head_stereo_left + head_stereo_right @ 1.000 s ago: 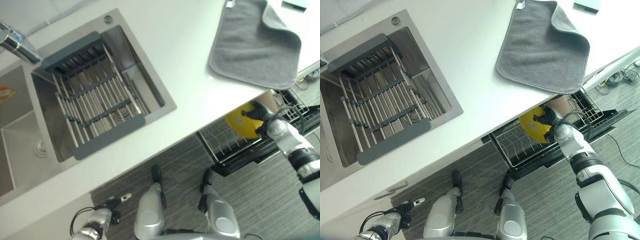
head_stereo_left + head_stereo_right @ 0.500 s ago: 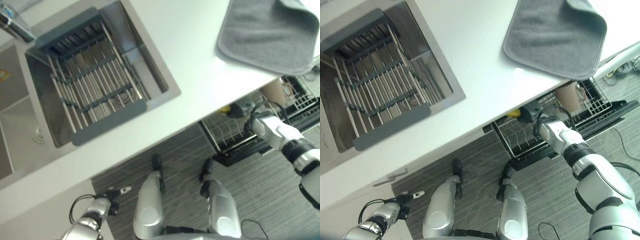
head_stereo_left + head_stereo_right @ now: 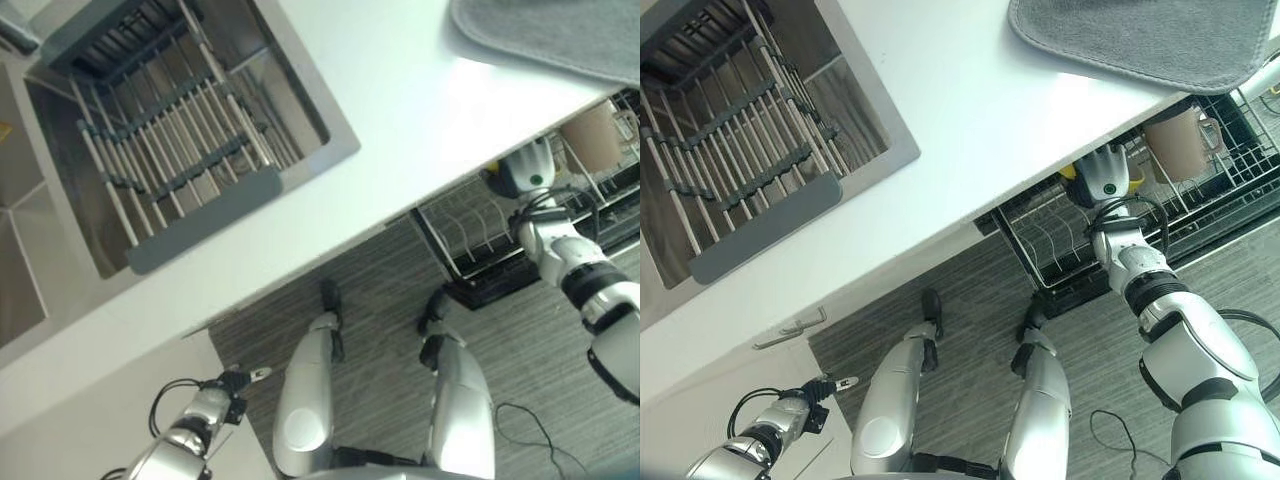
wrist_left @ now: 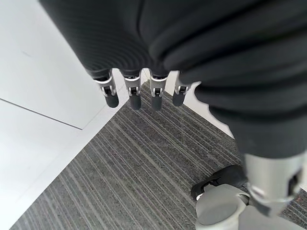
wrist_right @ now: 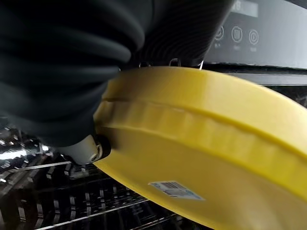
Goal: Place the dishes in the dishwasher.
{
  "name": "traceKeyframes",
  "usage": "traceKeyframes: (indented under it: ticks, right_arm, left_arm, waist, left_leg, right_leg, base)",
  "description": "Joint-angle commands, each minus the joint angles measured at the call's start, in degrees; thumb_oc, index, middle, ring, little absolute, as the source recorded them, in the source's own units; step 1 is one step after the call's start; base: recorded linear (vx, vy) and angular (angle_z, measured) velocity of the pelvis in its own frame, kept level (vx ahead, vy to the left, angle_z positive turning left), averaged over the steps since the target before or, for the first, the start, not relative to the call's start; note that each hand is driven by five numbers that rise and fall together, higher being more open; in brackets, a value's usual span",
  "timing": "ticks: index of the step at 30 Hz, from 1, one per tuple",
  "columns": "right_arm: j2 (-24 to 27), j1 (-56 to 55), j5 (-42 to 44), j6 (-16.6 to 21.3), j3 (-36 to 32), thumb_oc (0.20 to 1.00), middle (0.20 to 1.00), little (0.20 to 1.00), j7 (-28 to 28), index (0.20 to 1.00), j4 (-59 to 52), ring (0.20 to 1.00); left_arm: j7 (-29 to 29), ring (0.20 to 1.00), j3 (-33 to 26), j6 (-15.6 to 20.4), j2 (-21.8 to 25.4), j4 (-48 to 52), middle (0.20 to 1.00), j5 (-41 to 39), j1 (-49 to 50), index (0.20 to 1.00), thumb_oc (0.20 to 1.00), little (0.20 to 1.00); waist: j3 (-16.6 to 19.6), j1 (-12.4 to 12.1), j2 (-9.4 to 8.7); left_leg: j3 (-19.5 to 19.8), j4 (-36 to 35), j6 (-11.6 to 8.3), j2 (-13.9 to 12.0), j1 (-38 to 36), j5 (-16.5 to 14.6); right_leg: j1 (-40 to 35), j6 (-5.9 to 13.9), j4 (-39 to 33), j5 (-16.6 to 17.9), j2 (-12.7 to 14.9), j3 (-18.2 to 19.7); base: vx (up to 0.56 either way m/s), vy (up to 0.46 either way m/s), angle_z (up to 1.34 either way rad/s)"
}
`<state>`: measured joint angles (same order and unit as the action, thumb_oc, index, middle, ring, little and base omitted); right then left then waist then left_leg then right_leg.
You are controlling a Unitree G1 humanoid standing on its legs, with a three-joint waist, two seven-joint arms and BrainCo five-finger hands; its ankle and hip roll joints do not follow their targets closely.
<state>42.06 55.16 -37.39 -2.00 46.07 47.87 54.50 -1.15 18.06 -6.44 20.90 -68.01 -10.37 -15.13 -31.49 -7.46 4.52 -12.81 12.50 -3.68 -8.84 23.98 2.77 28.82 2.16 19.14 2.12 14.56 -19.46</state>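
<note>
Holding the yellow plate [image 5: 201,143], the right robot hand [image 3: 1103,172] is reaching under the edge of the white table [image 3: 970,130] and over the dishwasher rack [image 3: 1060,245]. The wrist view shows the plate very close, with the dark cover of the robot hand over its rim and the thumb pressed against it, so the grip looks tight. From above, just a small bit of yellow peeks out beside the robot hand. A brown mug [image 3: 1175,145] already stands in the rack, near the plate. To do this step well, I think the robot hand should tip the plate up on its edge and slide it slowly between two wire prongs of the rack. It should keep the plate away from the mug so they do not bump. It should let go only when the plate stands by itself. The left robot hand [image 4: 139,93] hangs low over the grey floor [image 4: 120,167], far from the rack, with straight fingers and nothing in it.
</note>
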Motion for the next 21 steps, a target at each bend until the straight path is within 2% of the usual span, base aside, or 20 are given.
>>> traceKeyframes:
  ticks: [1, 7, 11, 21]
  right_arm:
    - [1.86, 8.77, -1.36, -2.35, -2.81, 0.200, 0.200, 0.200, 11.29, 0.200, -1.34, 0.200]
    - [0.67, 12.31, -0.68, -1.72, -0.80, 0.200, 0.200, 0.200, 10.47, 0.200, 2.46, 0.200]
    - [0.33, 14.88, 3.98, -2.64, 1.10, 0.200, 0.200, 0.200, 3.64, 0.200, 4.51, 0.200]
    - [-1.40, 18.75, 3.54, -3.86, 2.71, 0.200, 0.200, 0.200, 4.10, 0.200, 6.31, 0.200]
  left_arm:
    - [-1.42, 1.000, 2.81, -0.13, 0.33, -0.48, 1.000, -2.90, 1.25, 1.000, 1.000, 1.000]
    - [-1.23, 1.000, 3.00, 0.19, 0.10, -0.31, 1.000, -2.69, 2.08, 1.000, 1.000, 1.000]
    - [-1.87, 1.000, 4.13, -0.24, 0.23, 0.77, 1.000, -2.81, 1.70, 1.000, 1.000, 1.000]
    - [-2.56, 1.000, 5.33, -0.94, -0.06, 1.85, 1.000, -4.51, 1.13, 1.000, 1.000, 1.000]
  waist:
    - [1.70, -2.17, 1.61]
    - [1.70, -3.62, 2.54]
    - [1.70, -4.30, 2.71]
    - [1.70, -5.78, 3.71]
  left_leg:
    - [2.24, 5.08, 0.39, 1.97, 2.57, -7.88]
    - [3.14, 7.02, 0.53, 2.73, 6.10, -8.21]
    - [2.96, 6.77, 0.63, 2.74, 7.54, -7.75]
    - [3.23, 8.18, 1.04, 3.67, 11.91, -7.57]
  right_leg:
    - [0.77, 2.78, 15.63, -16.28, 1.36, 0.12]
    - [3.84, 1.67, 19.55, -18.10, 1.53, -0.21]
    - [5.01, 1.44, 19.97, -18.12, 1.72, -1.04]
    - [8.54, 0.93, 22.96, -18.97, 2.39, -2.26]
  base:
    - [-0.11, 0.002, 0.00]
    - [-0.05, 0.007, 0.07]
    - [-0.03, -0.006, 0.08]
    - [-0.03, 0.023, 0.03]
